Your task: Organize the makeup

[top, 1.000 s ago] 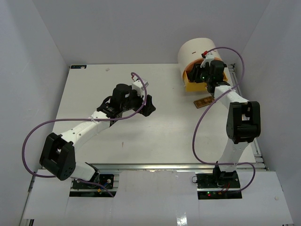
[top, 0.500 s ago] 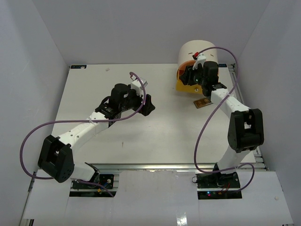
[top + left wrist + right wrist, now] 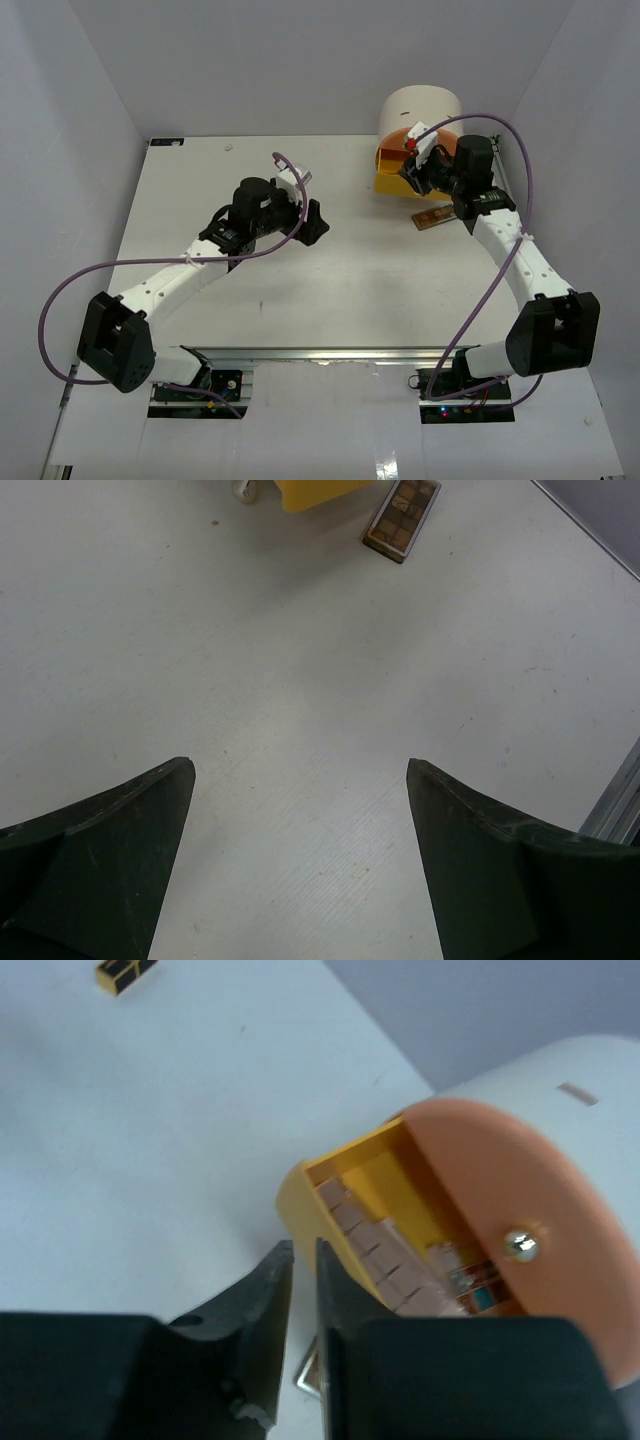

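A brown palette (image 3: 432, 217) lies flat on the white table in front of the round cream drawer unit (image 3: 420, 108); it also shows in the left wrist view (image 3: 402, 518). The unit's yellow drawer (image 3: 345, 1175) stands open, with a pink palette (image 3: 375, 1245) and a multicoloured palette (image 3: 470, 1282) inside. A black-and-gold lipstick (image 3: 126, 974) lies on the table farther off. My right gripper (image 3: 303, 1250) is shut and empty, just outside the yellow drawer's corner. My left gripper (image 3: 300, 780) is open and empty above bare table. No sponges are in view.
An orange drawer front (image 3: 500, 1190) with a brass knob (image 3: 517, 1245) sits over the yellow drawer. White walls enclose the table on three sides. A metal rail (image 3: 615, 800) runs along the table's edge.
My right gripper has drawn back out of the yellow drawer and its elbow has swung out to the right. The left arm has barely moved.
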### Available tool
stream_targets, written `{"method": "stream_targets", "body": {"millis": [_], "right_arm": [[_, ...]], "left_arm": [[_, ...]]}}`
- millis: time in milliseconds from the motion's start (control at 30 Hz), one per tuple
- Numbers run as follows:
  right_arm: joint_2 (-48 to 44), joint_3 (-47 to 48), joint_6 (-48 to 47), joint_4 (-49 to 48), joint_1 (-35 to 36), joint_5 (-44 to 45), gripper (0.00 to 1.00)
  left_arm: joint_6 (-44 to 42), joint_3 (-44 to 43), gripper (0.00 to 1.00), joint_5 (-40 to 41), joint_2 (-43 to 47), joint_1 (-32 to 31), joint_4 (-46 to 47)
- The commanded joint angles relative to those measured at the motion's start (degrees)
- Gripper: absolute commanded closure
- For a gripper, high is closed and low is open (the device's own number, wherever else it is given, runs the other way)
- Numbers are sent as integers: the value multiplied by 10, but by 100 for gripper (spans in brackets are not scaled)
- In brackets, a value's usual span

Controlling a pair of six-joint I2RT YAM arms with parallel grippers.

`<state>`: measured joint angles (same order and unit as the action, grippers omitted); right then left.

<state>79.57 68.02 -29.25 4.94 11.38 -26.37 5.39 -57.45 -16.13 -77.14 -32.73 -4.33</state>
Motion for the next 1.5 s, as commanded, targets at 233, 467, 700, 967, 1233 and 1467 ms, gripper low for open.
{"method": "stream_targets", "body": {"millis": [233, 467, 700, 967, 1233, 1467], "right_arm": [[6, -72, -320, 186, -3, 172, 92], [103, 3, -357, 175, -3, 206, 92], [173, 51, -344, 91, -3, 279, 45], [130, 3, -348, 41, -3, 272, 10], [93, 12, -329, 146, -6, 121, 6], [66, -30, -475, 275, -14, 108, 10]], "left_arm": [[-2, 5, 2, -4, 44, 4, 5], [-2, 7, 2, -3, 46, 4, 5], [-5, 8, 2, 6, 49, 4, 3], [-5, 7, 2, 1, 50, 4, 4], [-6, 8, 2, 6, 52, 4, 3], [-5, 7, 2, 0, 54, 4, 4]]}}
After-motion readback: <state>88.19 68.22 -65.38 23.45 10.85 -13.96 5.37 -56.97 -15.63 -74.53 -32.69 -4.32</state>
